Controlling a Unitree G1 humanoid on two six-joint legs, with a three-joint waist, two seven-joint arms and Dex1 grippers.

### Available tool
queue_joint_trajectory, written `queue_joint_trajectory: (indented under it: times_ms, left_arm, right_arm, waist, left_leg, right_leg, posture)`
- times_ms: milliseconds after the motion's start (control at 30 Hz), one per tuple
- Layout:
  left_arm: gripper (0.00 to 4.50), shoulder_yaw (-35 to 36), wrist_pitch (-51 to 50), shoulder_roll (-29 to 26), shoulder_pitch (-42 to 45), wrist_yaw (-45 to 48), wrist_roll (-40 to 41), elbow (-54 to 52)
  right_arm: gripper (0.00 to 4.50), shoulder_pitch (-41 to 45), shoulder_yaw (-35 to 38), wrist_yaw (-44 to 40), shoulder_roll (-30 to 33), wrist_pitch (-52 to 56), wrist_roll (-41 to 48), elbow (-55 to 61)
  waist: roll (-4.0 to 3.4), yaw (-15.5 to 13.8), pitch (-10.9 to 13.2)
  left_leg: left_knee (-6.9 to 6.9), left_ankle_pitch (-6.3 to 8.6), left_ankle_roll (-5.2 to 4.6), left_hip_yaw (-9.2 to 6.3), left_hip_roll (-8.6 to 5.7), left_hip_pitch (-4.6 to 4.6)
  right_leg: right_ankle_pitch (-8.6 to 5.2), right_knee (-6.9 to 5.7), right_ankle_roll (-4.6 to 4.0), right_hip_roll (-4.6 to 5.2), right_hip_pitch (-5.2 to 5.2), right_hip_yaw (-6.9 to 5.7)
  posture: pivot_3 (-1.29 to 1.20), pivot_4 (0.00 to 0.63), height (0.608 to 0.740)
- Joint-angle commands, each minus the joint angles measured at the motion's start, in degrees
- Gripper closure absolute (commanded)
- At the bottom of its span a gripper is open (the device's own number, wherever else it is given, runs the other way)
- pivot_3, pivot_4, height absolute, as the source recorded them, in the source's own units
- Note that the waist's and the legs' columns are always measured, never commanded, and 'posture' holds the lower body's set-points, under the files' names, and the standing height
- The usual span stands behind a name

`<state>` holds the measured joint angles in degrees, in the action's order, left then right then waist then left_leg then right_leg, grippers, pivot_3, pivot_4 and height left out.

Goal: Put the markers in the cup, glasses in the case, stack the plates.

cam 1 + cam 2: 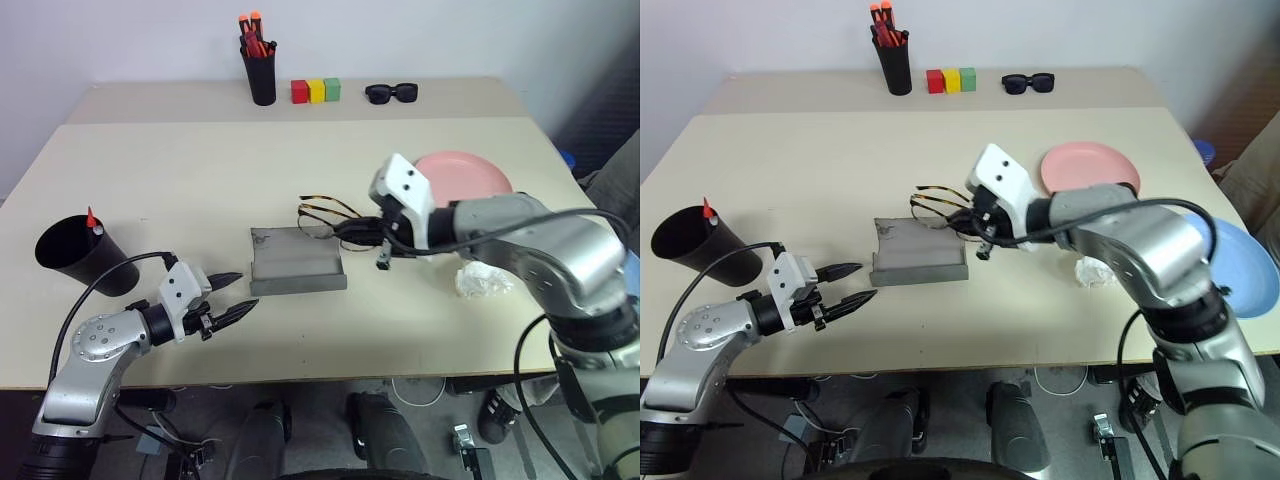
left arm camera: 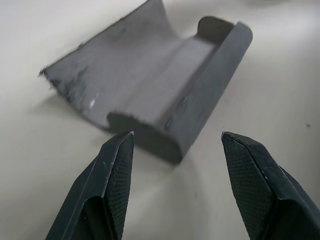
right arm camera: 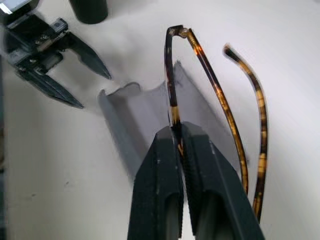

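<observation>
my right gripper point(image 3: 179, 137) is clamped tight on the glasses point(image 1: 325, 212), pinching the frame edge, with the tortoiseshell temple arms sticking out past the fingertips. in the head views the glasses sit just above the far edge of the case point(image 1: 296, 262), up off the table point(image 1: 180, 170). the case lies open in the middle of the table, grey, hinged flap spread flat toward the far side. my left gripper point(image 1: 228, 300) hangs just beside the case's left end with fingers apart, holding nothing; in the left wrist view the case end sits between and just past the two fingertips, not touching. the cup point(image 1: 82, 254) is at the far left near the table edge, with a red-tipped marker point(image 1: 93, 219) poking out of it. pink plate point(image 1: 464, 176) is on the right behind my right arm, blue plate point(image 1: 1245, 262) sits separately at the right table edge, so they're not stacked. at the back: pen holder point(image 1: 261, 68) with orange-capped pens, three coloured blocks point(image 1: 316, 91), black sunglasses point(image 1: 391, 93). a crumpled white thing point(image 1: 484, 282) lies near my right forearm, can't tell what.
</observation>
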<state>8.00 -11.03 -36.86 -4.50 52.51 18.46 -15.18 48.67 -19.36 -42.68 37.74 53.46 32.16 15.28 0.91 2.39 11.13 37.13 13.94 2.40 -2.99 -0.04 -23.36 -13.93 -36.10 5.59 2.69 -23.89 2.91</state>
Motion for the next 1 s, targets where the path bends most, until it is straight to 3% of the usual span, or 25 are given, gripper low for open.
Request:
queue_joint_trajectory:
  times_ms: [33, 233, 700, 833, 933, 1000]
  left_arm:
    - [1.64, 2.19, 1.84, -0.03, -0.94, -0.89, 0.97, -1.2]
    - [1.64, 3.43, 2.67, -0.03, -4.14, -2.8, 0.72, -3.15]
    - [1.64, 1.37, 2.03, -0.56, -1.41, -3.98, 0.3, -3.4]
    - [1.64, 0.45, -0.12, -0.87, 1.12, -4.1, 0.66, -3.86]
    - [1.64, 0.47, -1.97, -0.56, 3.27, -4.86, 1.76, -4.13]
    - [1.9, 0.84, -7.07, 0.1, 6.04, -6.2, 4.68, -4.03]
  right_arm:
    - [4.47, 6.13, -4.86, -7.51, -4.97, -7.53, -5.39, -11.34]
    - [4.47, 8.09, -9.86, -14.96, -11.34, -9.27, -10.07, -22.19]
    - [4.47, 6.16, -9.33, -19.84, -13.63, -3.13, -11.3, -23.85]
    - [3.14, 6.08, -8.13, -19.21, -14.04, -4.36, -12.36, -24.98]
    - [1.75, 6.12, -5.56, -18.19, -13.99, -5.98, -12.36, -22.99]
    - [1.71, 5.51, -3.62, -16.85, -13.47, -7.67, -12.82, -20.36]
  waist:
    - [0.0, 0.08, 0.0]
    - [-0.02, -0.09, 0.02]
    - [-0.02, 0.04, 0.01]
    - [-0.02, 0.0, 0.01]
    - [-0.02, 0.05, 0.01]
    - [-0.02, -0.05, 0.02]
  left_leg:
    - [0.0, 0.0, 0.0, 0.0, 0.0, -0.01]
    - [-0.11, 0.0, 0.0, -0.09, 0.03, -0.08]
    - [-0.1, 0.0, 0.01, -0.21, -0.03, -0.09]
    - [-0.09, 0.0, 0.01, -0.13, -0.04, -0.09]
    - [-0.09, 0.0, 0.01, -0.11, -0.05, -0.09]
    - [-0.09, 0.0, 0.01, -0.11, -0.04, -0.09]
  right_leg:
    - [0.01, -0.01, 0.0, 0.0, -0.02, 0.0]
    - [0.12, -0.09, 0.19, 0.03, -0.16, -0.04]
    - [0.07, -0.12, -0.01, 0.02, -0.22, -0.03]
    - [0.08, -0.12, 0.0, 0.02, -0.22, -0.03]
    - [0.16, -0.13, 0.15, 0.0, -0.22, -0.03]
    - [0.18, -0.15, 0.18, -0.02, -0.23, -0.04]
  posture:
    - [0.0, 0.15, 0.74]
    - [0.0, 0.15, 0.74]
    - [0.0, 0.15, 0.74]
    - [0.0, 0.15, 0.74]
    - [0.0, 0.15, 0.74]
    - [0.0, 0.15, 0.74]
